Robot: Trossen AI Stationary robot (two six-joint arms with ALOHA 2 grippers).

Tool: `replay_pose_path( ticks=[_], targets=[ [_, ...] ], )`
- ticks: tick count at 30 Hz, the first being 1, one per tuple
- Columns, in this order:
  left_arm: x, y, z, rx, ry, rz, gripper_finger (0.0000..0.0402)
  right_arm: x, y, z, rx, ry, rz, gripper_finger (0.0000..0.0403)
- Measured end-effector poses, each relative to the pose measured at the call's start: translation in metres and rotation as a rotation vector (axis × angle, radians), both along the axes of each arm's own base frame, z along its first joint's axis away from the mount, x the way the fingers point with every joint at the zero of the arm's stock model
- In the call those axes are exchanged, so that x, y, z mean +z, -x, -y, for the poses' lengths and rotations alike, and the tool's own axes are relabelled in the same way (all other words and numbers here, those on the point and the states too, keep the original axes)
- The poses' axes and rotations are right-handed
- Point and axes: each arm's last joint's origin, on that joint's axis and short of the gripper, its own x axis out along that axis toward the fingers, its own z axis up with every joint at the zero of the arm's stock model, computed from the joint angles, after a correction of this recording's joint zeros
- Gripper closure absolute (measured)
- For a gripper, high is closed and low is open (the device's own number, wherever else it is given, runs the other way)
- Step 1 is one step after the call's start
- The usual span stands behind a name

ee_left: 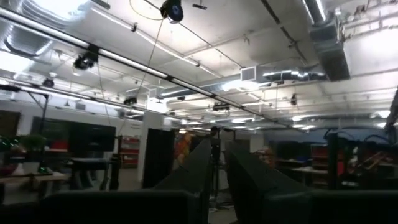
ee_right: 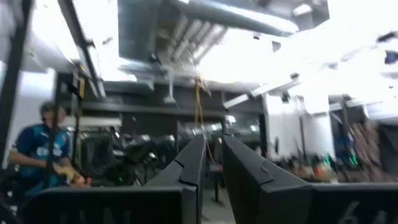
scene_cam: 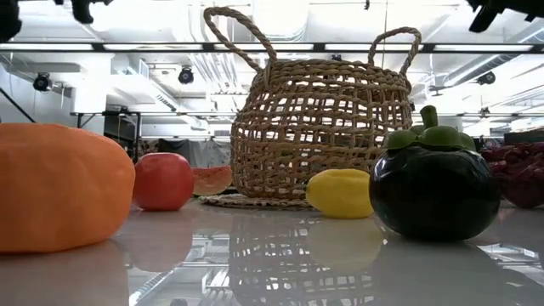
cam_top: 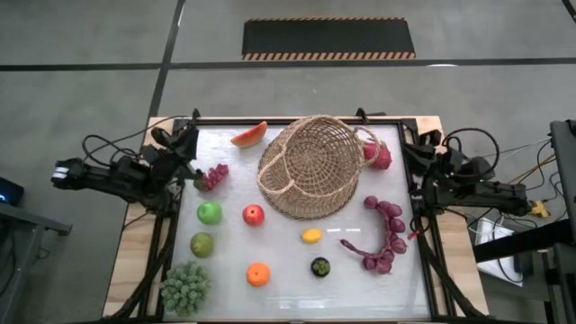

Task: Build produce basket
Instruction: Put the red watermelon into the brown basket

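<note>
Basket (cam_top: 310, 166) between both end effectors

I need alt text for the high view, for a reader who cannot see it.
A wicker basket stands upright on a white table, toy produce scattered around it: apples, orange, lemon, grapes. The left arm and right arm wait at the table's sides.

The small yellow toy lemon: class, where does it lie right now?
In the high view the yellow toy lemon lies on the table below the round woven wicker basket, right of the red apple.

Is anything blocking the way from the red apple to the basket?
Nothing visible does. The red apple lies on bare table just left of the basket's rim. The basket stands upright.
</note>
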Motion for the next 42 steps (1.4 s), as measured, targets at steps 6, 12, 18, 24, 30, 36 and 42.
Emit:
replay_pose_path(
  ticks=[6, 12, 18, 24, 30, 36, 42],
  targets=[
    [0.017, -0.011, -0.002, 0.042, 0.009, -0.015, 0.0370, 0.008, 0.003, 0.000, -0.012, 0.041, 0.075, 0.0360],
    [0.026, -0.031, -0.004, 0.138, 0.066, -0.091, 0.0370, 0.010, 0.003, -0.001, 0.004, 0.018, 0.087, 0.0360],
    [0.045, -0.056, -0.008, 0.170, 0.072, -0.313, 0.0382, 0.010, 0.003, 0.000, 0.011, 0.007, 0.086, 0.0360],
    [0.076, -0.077, -0.031, 0.210, 0.134, -0.512, 0.0400, 0.008, 0.001, 0.000, 0.019, -0.007, 0.065, 0.0360],
    [0.089, -0.095, -0.066, 0.148, 0.281, -0.762, 0.0401, 0.004, -0.001, 0.000, 0.042, -0.044, 0.032, 0.0360],
    [0.080, -0.101, -0.103, 0.141, 0.417, -1.012, 0.0401, 0.004, -0.001, 0.000, 0.066, -0.082, 0.039, 0.0360],
    [0.054, -0.097, -0.140, 0.015, 0.564, -1.150, 0.0402, 0.003, -0.002, 0.000, 0.067, -0.084, 0.027, 0.0360]
  ],
)
